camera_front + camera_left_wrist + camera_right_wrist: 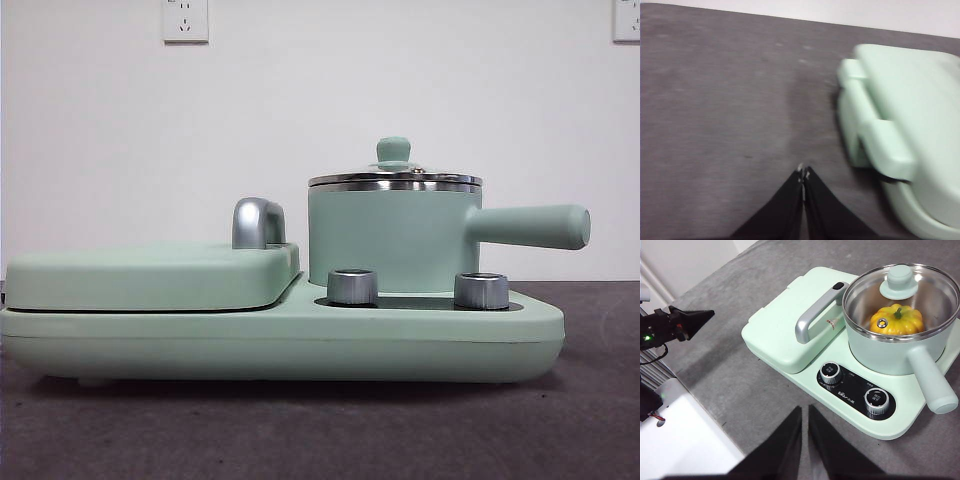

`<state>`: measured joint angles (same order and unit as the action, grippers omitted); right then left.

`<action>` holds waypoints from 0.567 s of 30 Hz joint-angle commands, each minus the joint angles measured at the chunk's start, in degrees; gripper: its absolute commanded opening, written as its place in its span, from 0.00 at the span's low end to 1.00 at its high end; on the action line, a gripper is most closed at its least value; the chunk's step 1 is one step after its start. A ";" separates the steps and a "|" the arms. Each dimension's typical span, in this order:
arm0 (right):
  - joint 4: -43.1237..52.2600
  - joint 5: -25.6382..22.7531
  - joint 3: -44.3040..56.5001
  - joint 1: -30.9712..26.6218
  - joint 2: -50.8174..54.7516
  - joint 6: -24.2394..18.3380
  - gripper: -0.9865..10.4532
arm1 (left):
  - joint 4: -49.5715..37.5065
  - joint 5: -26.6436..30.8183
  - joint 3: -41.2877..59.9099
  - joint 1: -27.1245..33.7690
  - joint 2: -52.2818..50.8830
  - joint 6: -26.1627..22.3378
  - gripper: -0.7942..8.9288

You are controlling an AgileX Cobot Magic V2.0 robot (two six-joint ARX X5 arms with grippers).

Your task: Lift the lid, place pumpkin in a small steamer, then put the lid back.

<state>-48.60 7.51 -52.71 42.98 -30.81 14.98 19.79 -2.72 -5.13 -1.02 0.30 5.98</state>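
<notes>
The small steamer (390,240) (890,357) stands on the right of the mint-green base, its long handle (530,225) pointing right. The glass lid (395,181) (922,287) sits level on its steel rim. Through the glass the yellow-orange pumpkin (897,322) shows inside the pot, stem up; in the front view it is hidden. My right gripper (805,412) is shut and empty, high above the table in front of the base. To the left of the appliance, over bare table, my left gripper (803,175) (707,315) is shut and empty.
A flat griddle cover (150,275) (790,325) (910,100) with a chrome handle (257,222) fills the left of the base (300,345). Two steel knobs (352,286) (481,290) stand in front of the pot. Grey table surrounds it; a white wall is behind.
</notes>
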 commanded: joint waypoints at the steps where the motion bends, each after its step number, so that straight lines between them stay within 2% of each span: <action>1: 0.61 -0.02 -0.50 0.50 -0.13 -0.46 0.10 | -2.67 1.73 1.31 0.98 -0.13 -0.31 0.09; 11: 0.61 -0.02 -0.50 0.50 -0.13 -0.46 0.10 | -8.83 1.70 4.42 1.38 -0.13 -0.31 0.09; 17: 0.61 -0.02 -0.50 0.50 -0.13 -0.46 0.10 | -8.87 1.73 4.42 1.16 -0.13 -0.39 0.09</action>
<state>-48.58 7.51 -52.71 42.98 -30.81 14.98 10.39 -1.23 -1.85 0.23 0.30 5.98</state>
